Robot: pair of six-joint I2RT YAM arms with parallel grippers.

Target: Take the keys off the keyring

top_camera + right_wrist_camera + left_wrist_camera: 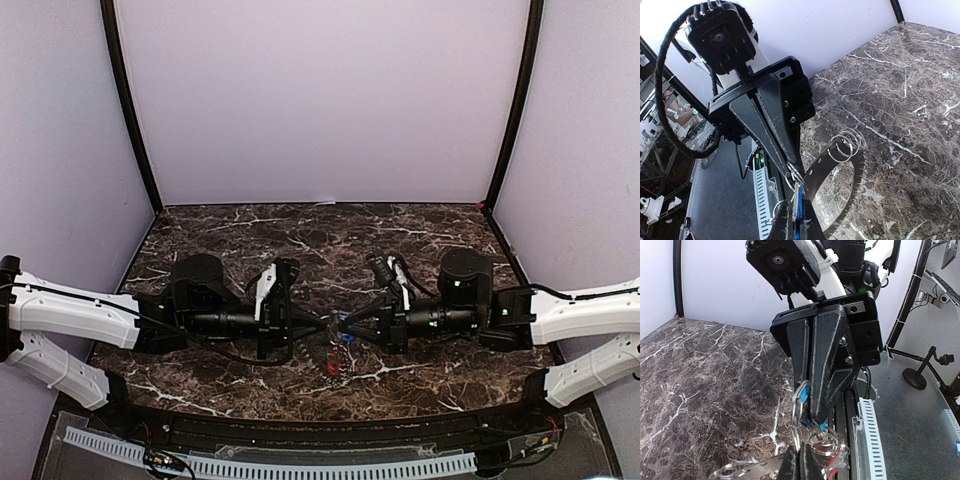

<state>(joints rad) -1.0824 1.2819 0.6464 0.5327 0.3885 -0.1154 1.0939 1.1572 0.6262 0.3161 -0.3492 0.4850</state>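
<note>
Although neither key looks free of the bunch yet, the left claw is pressed together on a small wire ring, well above the worktop. In the middle the keyring hangs in the air between the arms, with the red key dangling under it. On the right, the right claw is pinching what seems to be the blue key by its head. My read is that both holds are set and both keys are left to work off.
</note>
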